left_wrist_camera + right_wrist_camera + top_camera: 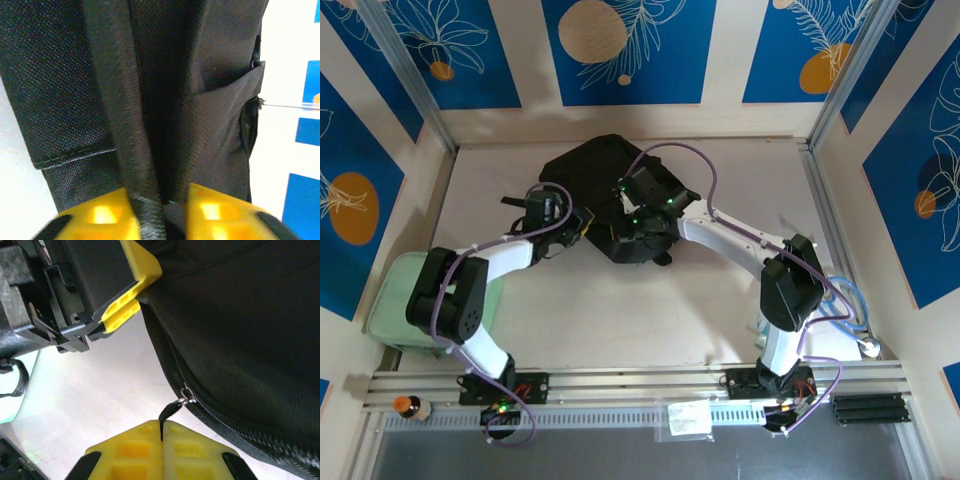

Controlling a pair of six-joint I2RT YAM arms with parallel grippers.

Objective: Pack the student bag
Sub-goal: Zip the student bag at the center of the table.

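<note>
Yellow fingers of the right gripper (pixel 161 429) sit right against the lens in the right wrist view. They are pressed flat together, with a short black zip pull (pixel 169 413) nipped between their tips. That pull leads up to a small silver slider (pixel 186 394), which sits on the zip curving along the edge of the large black soft fabric student bag (pixel 240 315). The bag's dark woven side takes up the whole right half of that view.

At the top left of the same view comes the left gripper (pixel 141 287). Its yellow fingers are drawn narrow and clamped on the bag's near edge. The left wrist view confirms the grip: a raised fold of black fabric (pixel 132 125) runs straight up from between the two yellow pads (pixel 102 215), with almost no gap either side of it. A stitched edge (pixel 225 85) shows on the bag's left.

From the top view, the student bag lies at the far middle of the pale table (pixel 650 320). Both white arms reach in to its near side, the left from the left and the right from the right, and their grippers sit close together. A mint-green rectangular zip case (pixel 392 300) rests at the table's near-left edge, partly under the left arm and well apart from the bag. A small brown bottle (pixel 410 405) stands by the near-left corner of the rail.
</note>
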